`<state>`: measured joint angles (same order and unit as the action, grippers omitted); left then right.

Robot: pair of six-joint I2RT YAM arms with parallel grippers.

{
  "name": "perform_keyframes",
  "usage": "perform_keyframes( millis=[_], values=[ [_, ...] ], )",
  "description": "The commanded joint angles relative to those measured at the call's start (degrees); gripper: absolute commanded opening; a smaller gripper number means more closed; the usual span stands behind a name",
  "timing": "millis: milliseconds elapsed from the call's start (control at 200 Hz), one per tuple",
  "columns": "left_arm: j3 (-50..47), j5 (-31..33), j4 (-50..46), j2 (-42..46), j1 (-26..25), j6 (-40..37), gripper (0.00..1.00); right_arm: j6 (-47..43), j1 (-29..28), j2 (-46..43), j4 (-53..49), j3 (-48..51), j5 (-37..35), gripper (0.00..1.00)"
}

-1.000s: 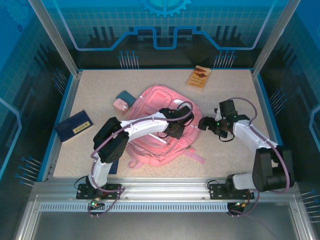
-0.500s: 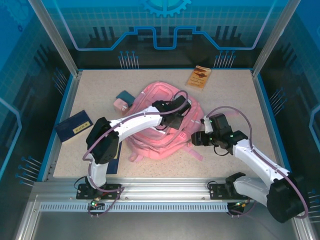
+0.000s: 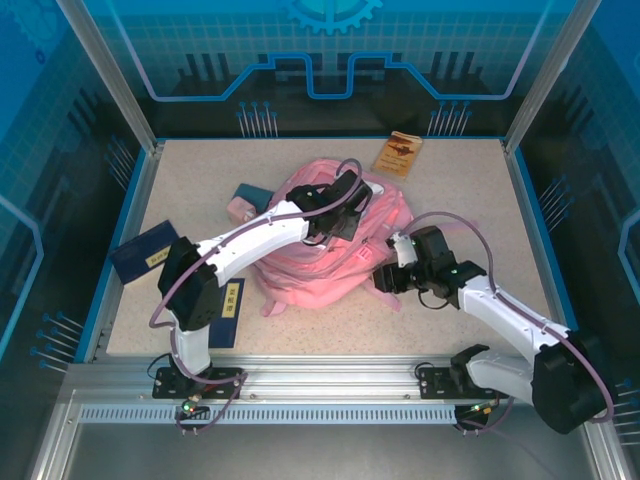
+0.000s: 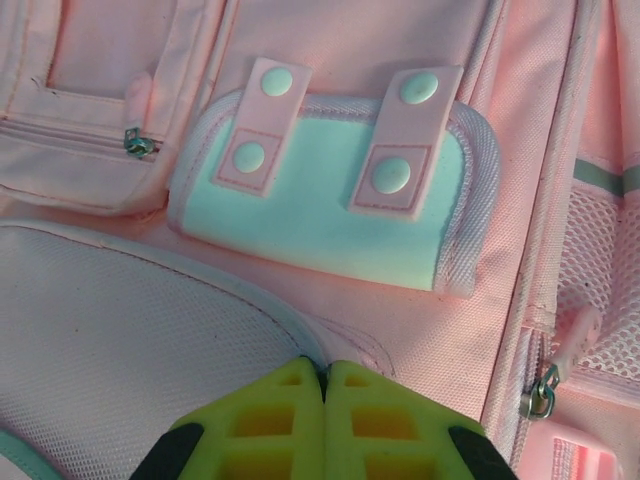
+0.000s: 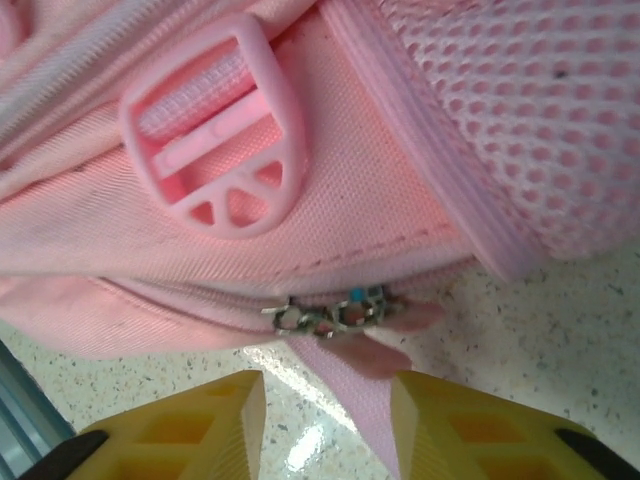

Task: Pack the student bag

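The pink student bag [image 3: 318, 268] lies in the middle of the table. My left gripper [image 3: 345, 213] sits on its upper part. In the left wrist view its green fingers [image 4: 325, 372] are shut on a raised seam of the bag, just below a pale flap with two snap straps [image 4: 330, 205]. My right gripper [image 3: 386, 277] is at the bag's right edge. It stands open [image 5: 328, 392] low over the tabletop. A pink strap [image 5: 360, 400] runs between its fingers, and the metal zip pulls [image 5: 335, 315] lie just ahead, under a pink buckle [image 5: 215, 165].
A brown booklet [image 3: 398, 155] lies at the back right. One dark blue book [image 3: 147, 252] is at the left edge and another [image 3: 229, 308] lies by the left arm. A teal and pink small item [image 3: 244, 201] rests left of the bag. Blue rails border the table.
My left gripper has moved toward the back, drawing the bag's top up with it. My right gripper has swung left and nearer, down to the bag's right edge.
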<state>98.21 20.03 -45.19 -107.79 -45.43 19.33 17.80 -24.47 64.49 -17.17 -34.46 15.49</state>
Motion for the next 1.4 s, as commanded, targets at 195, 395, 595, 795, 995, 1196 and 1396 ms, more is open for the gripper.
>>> perform_keyframes(
  millis=[195, 395, 595, 795, 995, 1196, 1396],
  values=[
    [3.11, -0.43, 2.37, 4.43, 0.08, -1.56, 0.00, -3.55, -0.58, 4.55, 4.95, -1.23, -0.74, 0.34],
    [3.45, -0.78, 3.39, 3.74, 0.14, -2.80, 0.00, -4.46, -0.58, 4.99, 5.95, -1.56, -1.41, 0.41],
    [4.10, -1.32, 4.23, 2.83, 0.15, -2.64, 0.00, -5.39, -0.66, 4.06, 6.57, -1.14, 1.85, 0.29],
    [4.54, -0.81, 4.48, 2.29, 0.30, -2.11, 0.00, -5.58, -0.75, 1.82, 7.28, 0.59, 3.12, 0.25],
    [5.09, -1.06, 4.17, 2.16, 0.43, -1.93, 0.00, -5.36, -0.83, 1.58, 9.81, 1.86, 3.32, 0.35],
    [5.46, -1.56, 4.05, 1.79, 0.43, -1.58, 0.00, -6.19, -1.02, 2.39, 10.87, 1.89, 3.61, 0.37],
    [6.20, -1.30, 3.74, 1.70, 0.49, -1.57, 0.00, -6.96, -1.94, 2.48, 12.50, 3.12, 3.70, 0.45]
  ],
)
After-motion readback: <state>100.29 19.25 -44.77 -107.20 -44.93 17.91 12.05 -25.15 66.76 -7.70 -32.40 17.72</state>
